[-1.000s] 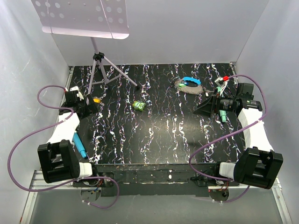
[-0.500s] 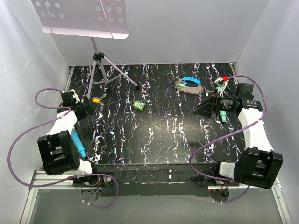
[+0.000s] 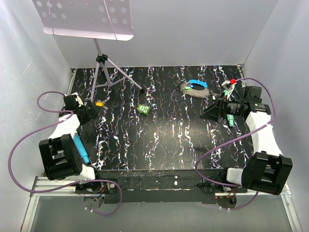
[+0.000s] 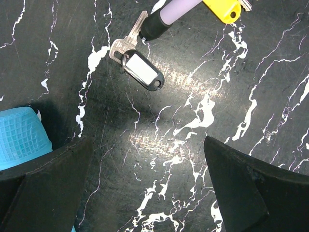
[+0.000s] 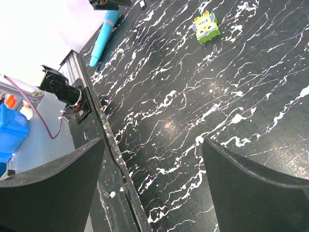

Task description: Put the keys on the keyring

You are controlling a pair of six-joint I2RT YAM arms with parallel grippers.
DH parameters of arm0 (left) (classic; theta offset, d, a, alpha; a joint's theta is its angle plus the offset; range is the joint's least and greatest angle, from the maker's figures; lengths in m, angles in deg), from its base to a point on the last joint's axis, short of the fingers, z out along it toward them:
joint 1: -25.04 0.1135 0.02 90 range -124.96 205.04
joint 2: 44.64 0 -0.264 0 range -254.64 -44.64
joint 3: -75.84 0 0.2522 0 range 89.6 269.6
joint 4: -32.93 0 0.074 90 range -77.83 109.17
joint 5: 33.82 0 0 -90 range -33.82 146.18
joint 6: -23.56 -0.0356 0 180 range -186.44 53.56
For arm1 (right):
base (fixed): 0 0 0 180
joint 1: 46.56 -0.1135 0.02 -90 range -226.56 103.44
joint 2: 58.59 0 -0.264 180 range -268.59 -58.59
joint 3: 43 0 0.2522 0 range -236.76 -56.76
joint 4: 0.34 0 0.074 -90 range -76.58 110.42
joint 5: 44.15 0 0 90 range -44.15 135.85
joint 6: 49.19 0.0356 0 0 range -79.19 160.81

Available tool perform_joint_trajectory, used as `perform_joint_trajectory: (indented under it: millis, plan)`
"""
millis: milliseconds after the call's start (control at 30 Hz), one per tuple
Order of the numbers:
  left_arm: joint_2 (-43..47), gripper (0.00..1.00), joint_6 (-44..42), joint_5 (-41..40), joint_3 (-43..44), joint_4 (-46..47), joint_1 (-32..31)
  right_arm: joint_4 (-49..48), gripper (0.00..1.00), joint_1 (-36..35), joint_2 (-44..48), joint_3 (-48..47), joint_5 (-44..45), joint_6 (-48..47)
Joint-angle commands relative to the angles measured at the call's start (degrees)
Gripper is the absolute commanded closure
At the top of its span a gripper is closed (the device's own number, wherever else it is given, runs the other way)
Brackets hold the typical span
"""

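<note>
Left hand is spread wide over the tabletop. Its own camera shows a silver key. Right hand is spread too, near the keyring.

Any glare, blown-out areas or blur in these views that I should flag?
Left wrist: a soft glare patch on the glossy black white-veined tabletop, near the sharp silver key with a black tag. Right wrist: the upper-left corner is blown out white; the tabletop is sharp. Top external: evenly lit, no blur.
</note>
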Motion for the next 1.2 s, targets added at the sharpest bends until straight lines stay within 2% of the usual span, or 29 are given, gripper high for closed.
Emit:
perform_joint_trajectory:
  millis: [0, 667, 1000, 1067, 1100, 1167]
  plan:
    - [-0.2, 0.02, -1.0, 0.7, 1.3, 1.3, 0.2, 1.0, 0.1, 0.1, -0.2, -2.3, -1.4, -1.3]
    - [-5.4, 0.04, -2.8, -0.6, 3.8, 0.4, 1.0, 2.3, 0.1, 0.2, -0.2, -2.9, -1.6, -2.2]
    - [-10.7, 0.34, -4.5, -0.9, 8.5, -0.1, 1.1, 2.8, 0.1, 0.2, -0.5, -3.0, -2.0, -2.4]
    - [-11.7, 0.58, -4.7, -1.4, 9.3, -0.4, 1.1, 2.8, 0.1, 0.1, -0.5, -3.0, -1.9, -2.5]
    - [-12.3, 0.62, -4.7, -1.3, 9.8, -0.5, 1.1, 2.8, 0.1, 0.1, -0.5, -3.0, -1.9, -2.5]
    - [-13.3, 0.64, -4.9, -1.3, 10.8, -0.8, 1.2, 2.9, 0.1, 0.1, -0.8, -3.0, -2.0, -2.5]
